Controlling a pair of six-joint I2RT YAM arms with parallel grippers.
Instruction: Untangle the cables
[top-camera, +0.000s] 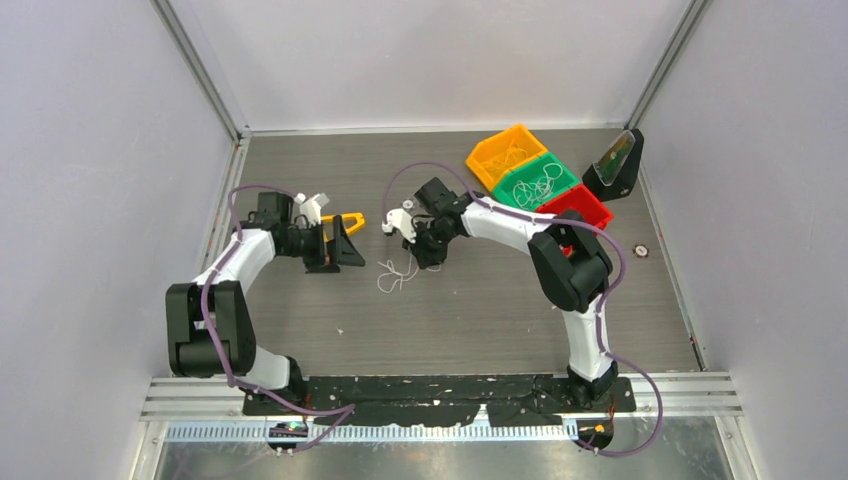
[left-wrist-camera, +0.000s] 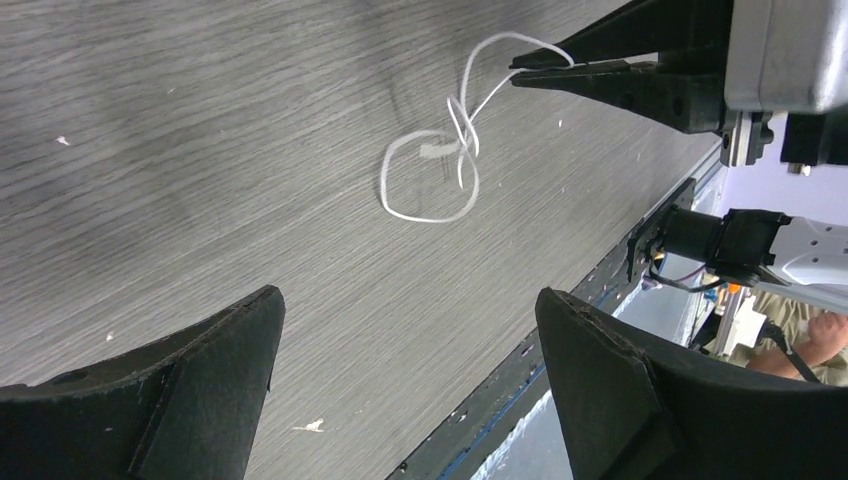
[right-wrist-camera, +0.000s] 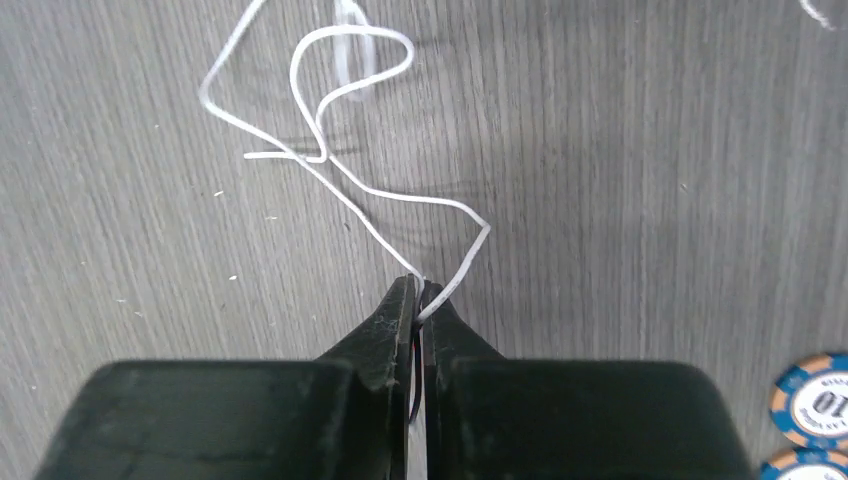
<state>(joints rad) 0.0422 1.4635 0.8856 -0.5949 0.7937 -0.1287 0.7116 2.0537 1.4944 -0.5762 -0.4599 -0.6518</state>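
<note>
A thin white cable (top-camera: 396, 277) lies in loose loops on the grey table between the two arms. My right gripper (top-camera: 431, 258) is shut on it partway along, and the right wrist view shows the strand (right-wrist-camera: 330, 170) pinched at the closed fingertips (right-wrist-camera: 420, 292). In the left wrist view the cable's loop (left-wrist-camera: 430, 190) rests on the table, with the right gripper's fingers (left-wrist-camera: 610, 70) holding its upper part. My left gripper (top-camera: 352, 245) is open and empty, left of the cable, its fingers (left-wrist-camera: 200, 385) wide apart.
Three bins stand at the back right: orange (top-camera: 497, 155) with yellow cables, green (top-camera: 560, 172) with white cables, and red (top-camera: 590, 207) partly behind the right arm. A black stand (top-camera: 617, 165) is beside them. Poker chips (right-wrist-camera: 812, 405) lie on the table to the right.
</note>
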